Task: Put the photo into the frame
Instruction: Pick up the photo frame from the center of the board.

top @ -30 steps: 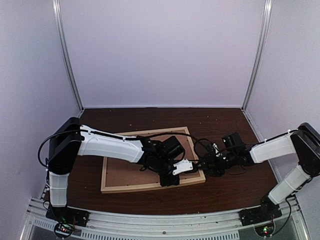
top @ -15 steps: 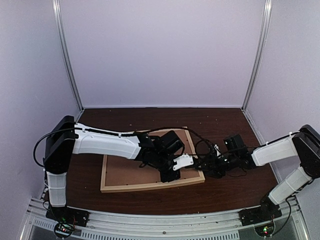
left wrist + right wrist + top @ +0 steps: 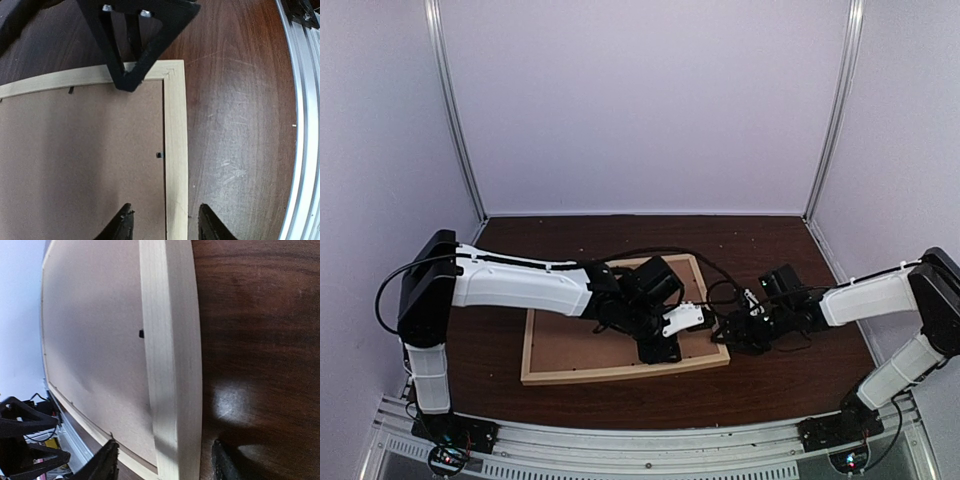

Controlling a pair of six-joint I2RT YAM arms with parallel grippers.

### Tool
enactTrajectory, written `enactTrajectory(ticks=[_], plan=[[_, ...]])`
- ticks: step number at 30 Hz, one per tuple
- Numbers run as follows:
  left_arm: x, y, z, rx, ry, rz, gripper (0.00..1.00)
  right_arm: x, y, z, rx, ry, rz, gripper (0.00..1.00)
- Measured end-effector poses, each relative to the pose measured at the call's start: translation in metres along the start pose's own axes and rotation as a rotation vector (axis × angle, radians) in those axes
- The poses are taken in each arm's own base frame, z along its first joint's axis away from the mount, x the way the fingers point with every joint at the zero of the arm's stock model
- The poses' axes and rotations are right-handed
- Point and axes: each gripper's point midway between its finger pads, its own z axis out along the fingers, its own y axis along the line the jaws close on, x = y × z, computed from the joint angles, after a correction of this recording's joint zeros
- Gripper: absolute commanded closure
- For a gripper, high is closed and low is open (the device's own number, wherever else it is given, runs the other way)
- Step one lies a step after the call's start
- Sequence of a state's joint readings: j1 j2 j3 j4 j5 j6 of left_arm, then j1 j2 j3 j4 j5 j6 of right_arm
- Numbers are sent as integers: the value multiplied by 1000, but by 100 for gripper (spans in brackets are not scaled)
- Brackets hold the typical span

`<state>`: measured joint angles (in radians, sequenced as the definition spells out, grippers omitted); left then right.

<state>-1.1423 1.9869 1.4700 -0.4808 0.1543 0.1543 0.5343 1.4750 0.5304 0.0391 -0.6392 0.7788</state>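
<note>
The pale wood frame [image 3: 578, 373] lies flat on the dark table with the brown backing board [image 3: 570, 340] inside it. The photo is not in view. My left gripper [image 3: 660, 352] is open over the frame's front right part; in the left wrist view its jaws [image 3: 165, 225] straddle a wood strip [image 3: 175, 150] without closing on it. My right gripper [image 3: 725, 335] is open at the frame's right edge; in the right wrist view [image 3: 165, 465] the strip [image 3: 170, 365] runs between its jaws. The right gripper's black fingers [image 3: 132, 45] show at the frame's corner.
Small black retaining tabs [image 3: 159, 155] [image 3: 141, 333] sit at the board's edge. The aluminium rail [image 3: 305, 125] marks the table's near edge. White walls and metal posts [image 3: 455, 120] enclose the table on three sides.
My left arm has drawn back a little and its gripper has shifted slightly away from the front edge. My right gripper has barely moved. The frame has stayed put.
</note>
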Motion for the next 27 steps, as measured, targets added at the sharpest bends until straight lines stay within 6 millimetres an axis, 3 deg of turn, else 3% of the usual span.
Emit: enactTrajectory(ticks=[7, 10, 15, 22, 27], plan=[[8, 2, -10, -28, 6, -16, 36, 6, -13, -5, 279, 32, -97, 54], [13, 3, -11, -42, 13, -23, 24, 5, -13, -6, 358, 38, -149, 62], [32, 2, -12, -59, 47, -35, 8, 4, -9, -5, 425, 47, -211, 64], [45, 0, -10, -59, 73, -38, 5, 3, -8, -2, 474, 65, -246, 65], [50, 2, -9, -62, 80, -44, 7, 3, -6, 0, 481, 83, -260, 80]])
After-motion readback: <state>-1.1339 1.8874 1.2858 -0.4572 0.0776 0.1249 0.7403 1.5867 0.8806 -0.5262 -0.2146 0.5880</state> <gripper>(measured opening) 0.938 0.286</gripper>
